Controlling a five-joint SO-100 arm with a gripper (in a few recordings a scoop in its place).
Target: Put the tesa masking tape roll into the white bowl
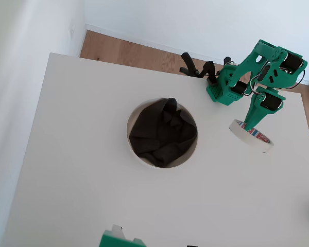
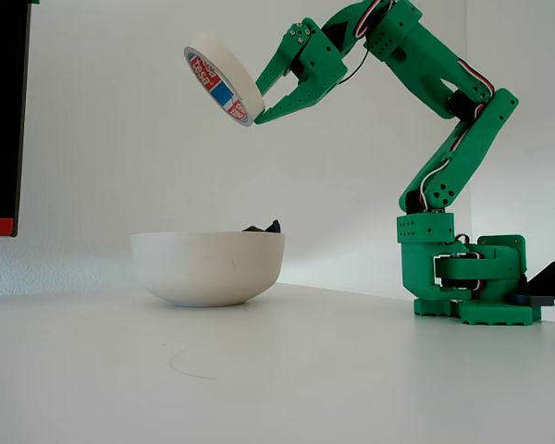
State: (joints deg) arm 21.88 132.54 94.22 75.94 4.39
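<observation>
Holding tape (image 2: 224,79) aloft, pincer (image 2: 256,104) seemingly bowl-side (image 2: 208,268).

Dark cloth (image 2: 264,227) largely hidden behind white bowl (image 2: 208,266) wall in fixed view; only small peak seen above rim. Bowl floor concealed by cloth in overhead view. Far side of tape roll (image 1: 251,135) partly masked by gripper (image 1: 253,119); finger contact not discernible.

Matt white bowl (image 2: 208,268), dark crumpled cloth (image 1: 162,133), smooth white table (image 1: 77,170)
</observation>
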